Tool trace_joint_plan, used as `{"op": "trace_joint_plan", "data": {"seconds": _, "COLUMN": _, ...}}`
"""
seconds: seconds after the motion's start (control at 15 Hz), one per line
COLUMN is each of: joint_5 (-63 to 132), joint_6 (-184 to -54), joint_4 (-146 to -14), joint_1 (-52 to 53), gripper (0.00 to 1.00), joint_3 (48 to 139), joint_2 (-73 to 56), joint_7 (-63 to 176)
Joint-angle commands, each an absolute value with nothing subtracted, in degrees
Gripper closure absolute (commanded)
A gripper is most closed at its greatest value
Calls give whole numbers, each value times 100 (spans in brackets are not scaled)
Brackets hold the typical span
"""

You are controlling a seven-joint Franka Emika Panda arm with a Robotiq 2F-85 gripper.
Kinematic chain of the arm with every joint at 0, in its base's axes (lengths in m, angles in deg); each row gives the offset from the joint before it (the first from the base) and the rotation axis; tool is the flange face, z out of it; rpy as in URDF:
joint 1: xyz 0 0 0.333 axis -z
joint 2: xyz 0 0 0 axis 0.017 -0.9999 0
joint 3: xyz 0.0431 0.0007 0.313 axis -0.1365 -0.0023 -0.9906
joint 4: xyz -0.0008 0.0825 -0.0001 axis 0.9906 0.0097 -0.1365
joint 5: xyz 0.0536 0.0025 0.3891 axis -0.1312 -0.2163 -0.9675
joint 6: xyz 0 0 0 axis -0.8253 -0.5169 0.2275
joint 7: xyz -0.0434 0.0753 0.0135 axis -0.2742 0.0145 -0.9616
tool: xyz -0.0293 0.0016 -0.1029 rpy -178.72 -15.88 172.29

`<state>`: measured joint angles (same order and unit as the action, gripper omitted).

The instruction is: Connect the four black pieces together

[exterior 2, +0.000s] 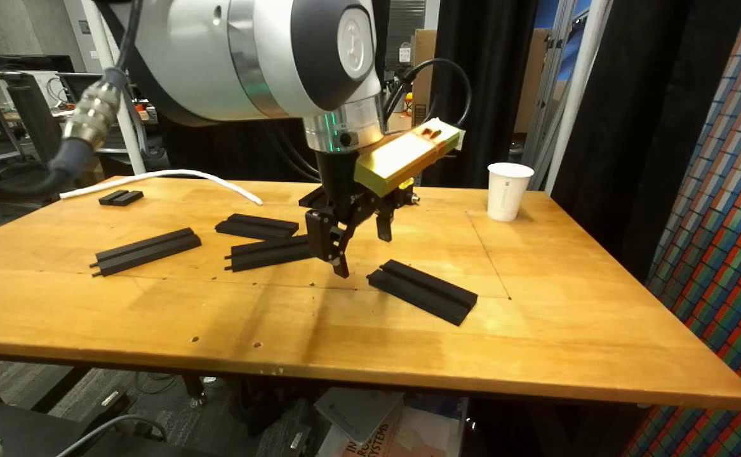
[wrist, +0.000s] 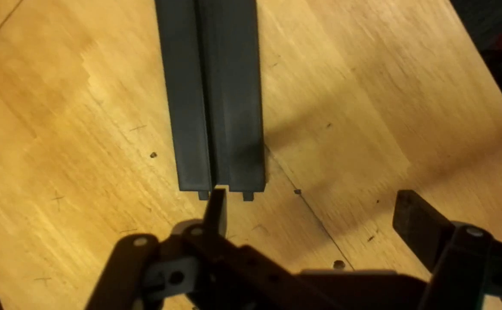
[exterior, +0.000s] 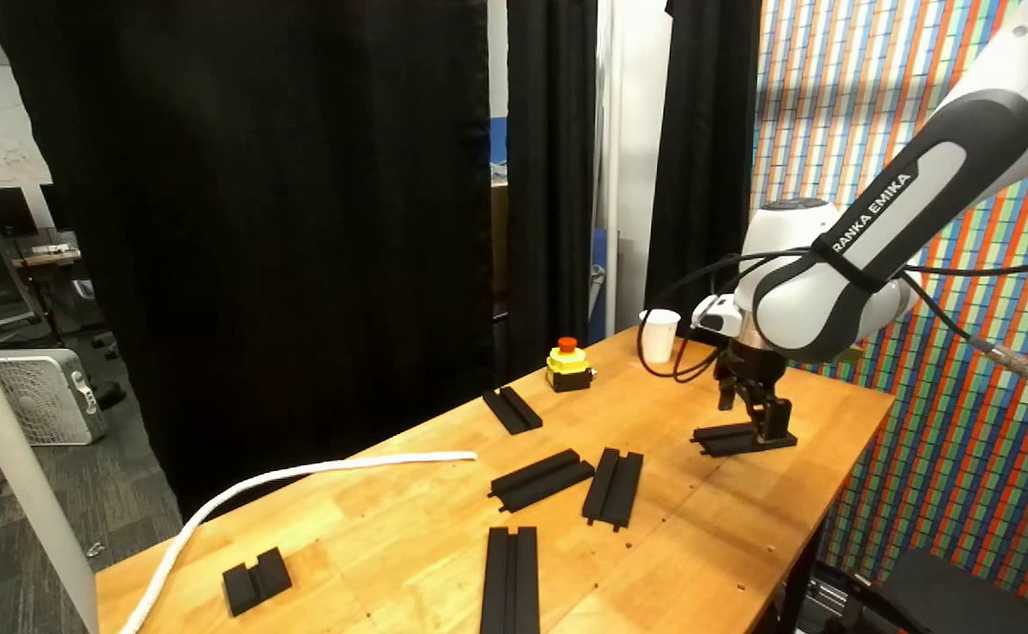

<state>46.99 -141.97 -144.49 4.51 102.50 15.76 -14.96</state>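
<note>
Your gripper (wrist: 311,193) stands with fingers apart, off-centre from the black bar (wrist: 216,94), upper middle in the wrist view; if you lower without shifting, one finger may hit it.

In an exterior view the camera looks obliquely down the length of the table (exterior: 390,528) toward the cup (exterior: 661,339). In an exterior view it faces crosswise from beyond a side edge (exterior 2: 370,379), the arm (exterior 2: 199,76) close before it (table, cup and arm show in both exterior views). The wrist view looks steeply down on part of a bar (wrist: 238,99), from near above.
</note>
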Motion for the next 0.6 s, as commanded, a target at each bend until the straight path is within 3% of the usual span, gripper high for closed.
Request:
{"op": "trace_joint_plan", "data": {"seconds": 0.0, "joint_5": 4841, "joint_6": -14928, "joint_4": -14224, "joint_1": 624, "gripper": 0, "joint_3": 10299, "joint_2": 1056, "joint_7": -2578}}
{"op": "trace_joint_plan", "data": {"seconds": 0.53, "joint_5": 4208, "joint_6": -15042, "joint_4": -13680, "joint_1": 1075, "gripper": 0, "joint_3": 10132, "joint_2": 284, "joint_7": -3526}}
